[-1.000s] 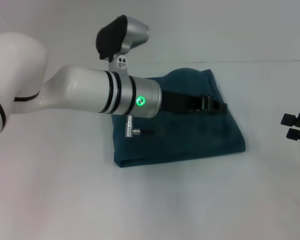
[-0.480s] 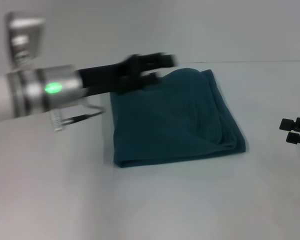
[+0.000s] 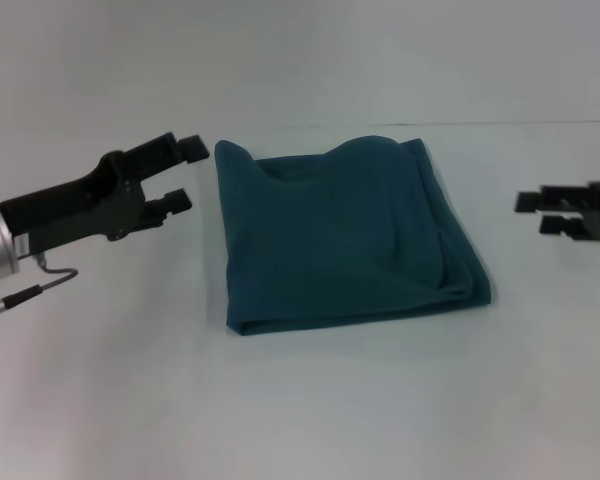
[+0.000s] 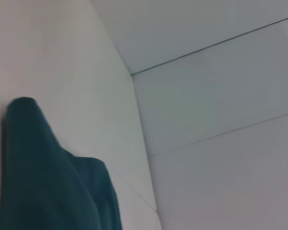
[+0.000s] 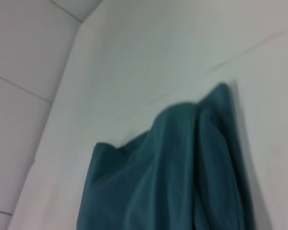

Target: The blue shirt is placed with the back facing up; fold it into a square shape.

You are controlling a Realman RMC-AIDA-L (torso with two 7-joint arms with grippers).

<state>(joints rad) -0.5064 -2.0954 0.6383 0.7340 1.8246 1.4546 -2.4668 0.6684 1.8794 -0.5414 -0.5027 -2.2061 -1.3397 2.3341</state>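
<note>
The blue shirt [image 3: 345, 235] lies folded into a rough square in the middle of the white table, with no lettering showing. It also shows in the left wrist view [image 4: 43, 182] and in the right wrist view [image 5: 173, 172]. My left gripper [image 3: 185, 175] is open and empty, just left of the shirt's far left corner and clear of the cloth. My right gripper [image 3: 530, 212] is at the right edge of the head view, well apart from the shirt, open and empty.
The white table [image 3: 310, 400] spreads all around the shirt. A pale wall [image 3: 300, 60] rises behind the table's far edge.
My left arm has pulled back to the left, off the shirt, and now rests beside it. My right gripper has moved a little toward the shirt.
</note>
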